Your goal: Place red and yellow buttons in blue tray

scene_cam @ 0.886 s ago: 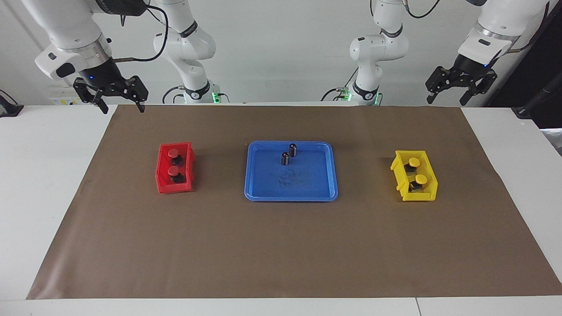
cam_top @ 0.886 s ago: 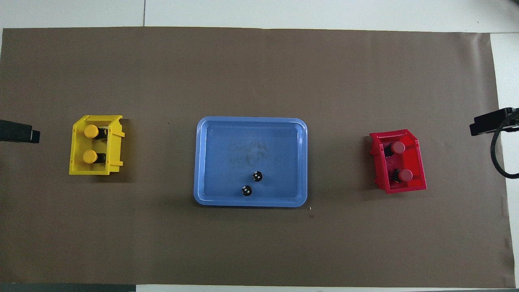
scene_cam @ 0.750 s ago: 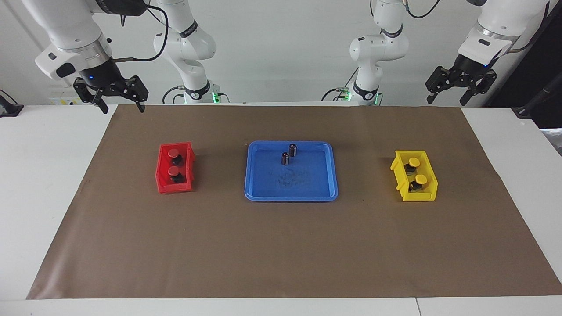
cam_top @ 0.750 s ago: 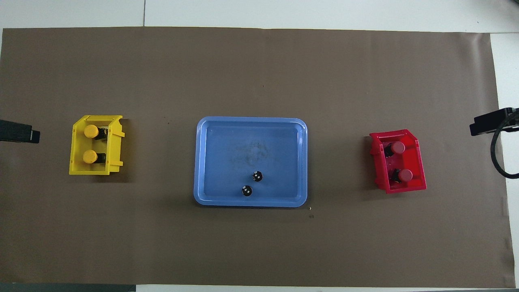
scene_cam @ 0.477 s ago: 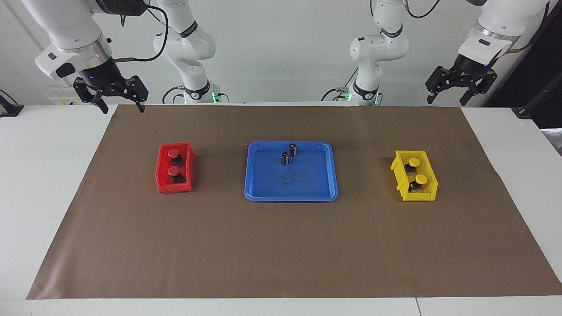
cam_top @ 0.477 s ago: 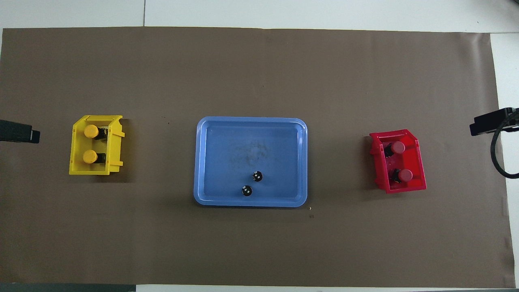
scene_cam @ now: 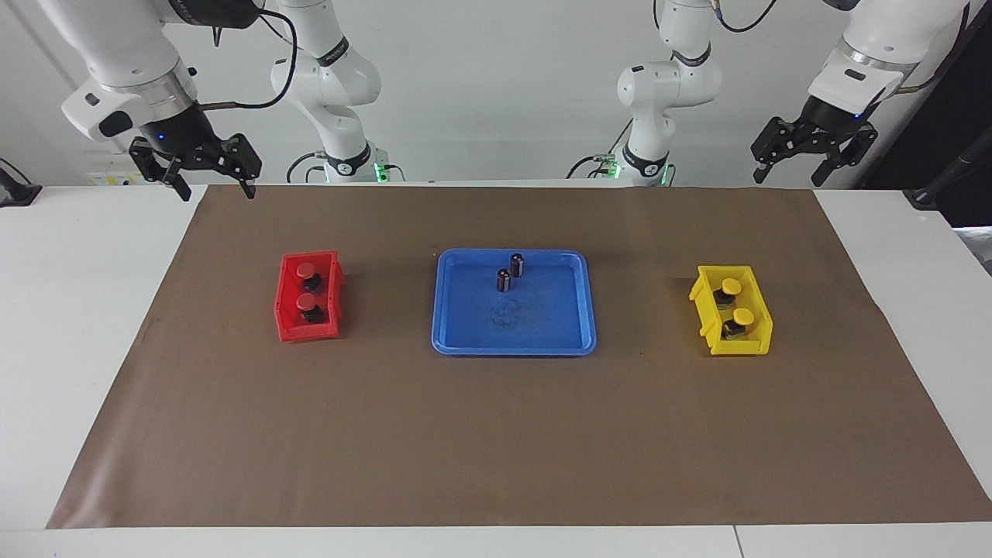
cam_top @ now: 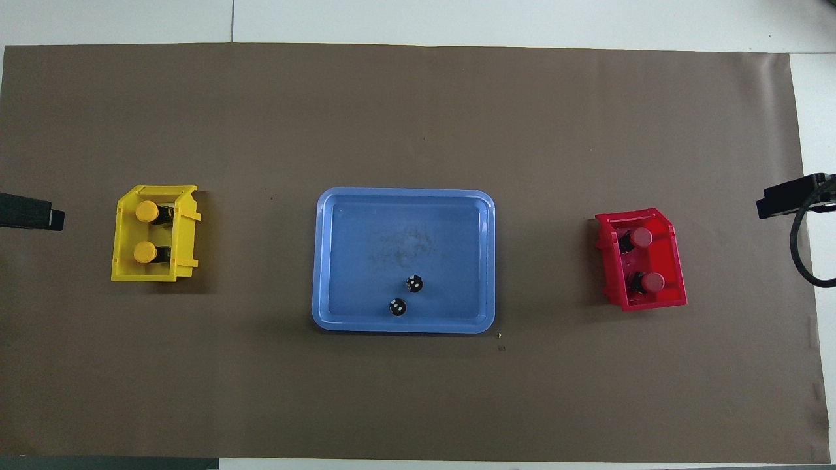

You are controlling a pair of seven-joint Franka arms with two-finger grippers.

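Both arms wait raised at the robots' edge of the table. The left gripper hangs by the middle of the brown mat's short edge at the left arm's end, the right gripper by the middle of the short edge at the right arm's end; each has its fingers spread and holds nothing. The blue tray lies at the middle of the mat, well apart from both grippers. The two red buttons sit in the red bin toward the right arm's end, one nearer to the robots than the other. The two yellow buttons sit likewise in the yellow bin toward the left arm's end. Two dark cylinders stand upright in the tray, near its rim on the robots' side. No lettering can be read on any item. The open mat between bins and tray carries nothing.
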